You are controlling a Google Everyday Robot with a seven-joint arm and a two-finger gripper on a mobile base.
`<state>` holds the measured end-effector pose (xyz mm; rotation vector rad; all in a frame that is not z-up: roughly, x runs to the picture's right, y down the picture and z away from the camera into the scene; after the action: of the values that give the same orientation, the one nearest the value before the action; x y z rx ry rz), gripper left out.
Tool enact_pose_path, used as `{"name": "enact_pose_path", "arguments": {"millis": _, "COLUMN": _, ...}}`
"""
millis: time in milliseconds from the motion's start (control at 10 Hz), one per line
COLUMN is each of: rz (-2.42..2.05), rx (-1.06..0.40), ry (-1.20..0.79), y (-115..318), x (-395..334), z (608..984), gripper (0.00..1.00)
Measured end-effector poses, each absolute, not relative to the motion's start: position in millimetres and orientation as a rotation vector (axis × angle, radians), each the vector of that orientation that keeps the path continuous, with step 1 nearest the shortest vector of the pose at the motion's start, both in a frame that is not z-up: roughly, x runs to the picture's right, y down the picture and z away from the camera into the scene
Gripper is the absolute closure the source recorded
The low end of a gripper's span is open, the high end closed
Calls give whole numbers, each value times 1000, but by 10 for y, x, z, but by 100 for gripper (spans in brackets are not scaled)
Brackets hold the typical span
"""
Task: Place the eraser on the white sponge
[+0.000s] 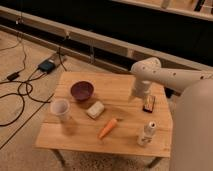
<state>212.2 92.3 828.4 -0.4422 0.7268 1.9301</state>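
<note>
The eraser (148, 103), a dark flat block with an orange-red strip, lies near the right edge of the wooden table (115, 80). The white sponge (95, 109), a cream pad, lies near the table's middle, below the purple bowl. My gripper (139, 96) hangs from the white arm (165, 75) just left of the eraser, raised above the table. The gripper's lower part shows below the arm.
A purple bowl (81, 90) and a white cup (60, 108) stand on the left half. An orange carrot (107, 128) lies in front of the sponge. A white bottle (146, 133) stands at the front right. Cables and a power box (47, 65) lie on the floor at left.
</note>
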Motion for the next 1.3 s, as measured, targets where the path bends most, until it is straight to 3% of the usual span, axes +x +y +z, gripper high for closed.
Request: {"name": "enact_pose_path", "arguments": {"millis": 1300, "rz": 1869, "rx": -440, "ry": 796, "y": 915, "x": 2927, "z": 8967, "gripper": 35}}
